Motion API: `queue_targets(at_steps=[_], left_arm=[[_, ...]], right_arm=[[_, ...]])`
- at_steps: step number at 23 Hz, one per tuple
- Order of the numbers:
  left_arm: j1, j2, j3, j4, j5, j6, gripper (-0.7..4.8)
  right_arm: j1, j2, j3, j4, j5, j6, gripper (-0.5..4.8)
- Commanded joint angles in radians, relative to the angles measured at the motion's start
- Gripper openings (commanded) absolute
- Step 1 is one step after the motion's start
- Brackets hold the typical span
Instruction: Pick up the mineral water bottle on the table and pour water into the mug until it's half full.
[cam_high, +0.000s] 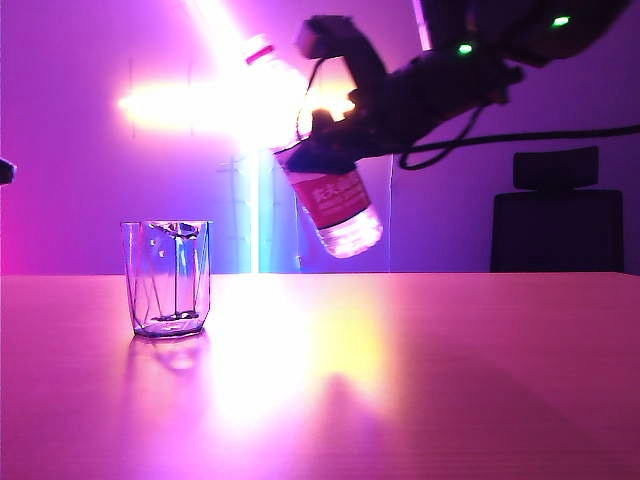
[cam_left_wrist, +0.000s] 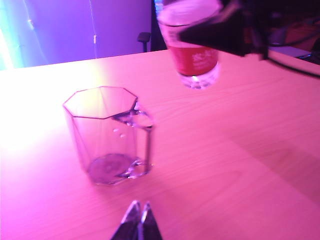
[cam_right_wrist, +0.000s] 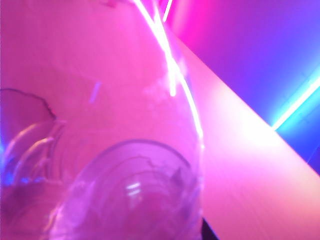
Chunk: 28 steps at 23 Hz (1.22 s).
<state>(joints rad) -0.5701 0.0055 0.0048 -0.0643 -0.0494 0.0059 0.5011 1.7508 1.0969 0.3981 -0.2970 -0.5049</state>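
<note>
The mineral water bottle (cam_high: 335, 200) hangs tilted in the air right of the mug (cam_high: 168, 278), cap up and left, base down and right. My right gripper (cam_high: 312, 155) is shut on its middle, just above the red label. In the right wrist view the bottle (cam_right_wrist: 125, 150) fills the picture and hides the fingers. The mug stands upright on the table (cam_high: 450, 380); how much water it holds cannot be made out. In the left wrist view the mug (cam_left_wrist: 107, 135) is close ahead of my left gripper (cam_left_wrist: 140, 210), whose fingertips are shut and empty; the bottle (cam_left_wrist: 192, 60) hovers beyond it.
A dark office chair (cam_high: 565, 215) stands behind the table's far edge at the right. A strong light glare (cam_high: 230, 100) washes out the bottle's neck. The right arm's cable (cam_high: 480, 140) loops beneath it.
</note>
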Motion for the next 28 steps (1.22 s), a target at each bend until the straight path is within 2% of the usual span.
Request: queue_targets(at_steps=[1, 5, 10, 14, 17, 23, 28], left_arm=[[0.042, 0.0, 0.004, 0.013, 0.002, -0.003, -0.02], [0.107, 0.0, 0.004, 0.013, 0.001, -0.003, -0.02], [0.129, 0.0, 0.004, 0.013, 0.002, -0.003, -0.02], [0.129, 0.0, 0.004, 0.013, 0.002, -0.003, -0.02], [0.129, 0.0, 0.004, 0.012, 0.002, -0.003, -0.02], [0.129, 0.0, 0.004, 0.013, 0.002, -0.003, -0.02], [0.129, 0.0, 0.004, 0.012, 0.002, -0.003, -0.02]], right_arm=[[0.037, 0.048, 0.079, -0.032, 0.087, -0.139, 2.28], [0.103, 0.126, 0.122, -0.027, 0.246, -0.371, 2.28], [0.124, 0.154, 0.13, -0.01, 0.28, -0.453, 2.28], [0.134, 0.167, 0.131, 0.027, 0.373, -0.59, 2.29], [0.134, 0.168, 0.131, 0.042, 0.401, -0.69, 2.29], [0.136, 0.168, 0.131, 0.096, 0.48, -0.803, 2.3], [0.136, 0.168, 0.131, 0.101, 0.49, -0.865, 2.3]])
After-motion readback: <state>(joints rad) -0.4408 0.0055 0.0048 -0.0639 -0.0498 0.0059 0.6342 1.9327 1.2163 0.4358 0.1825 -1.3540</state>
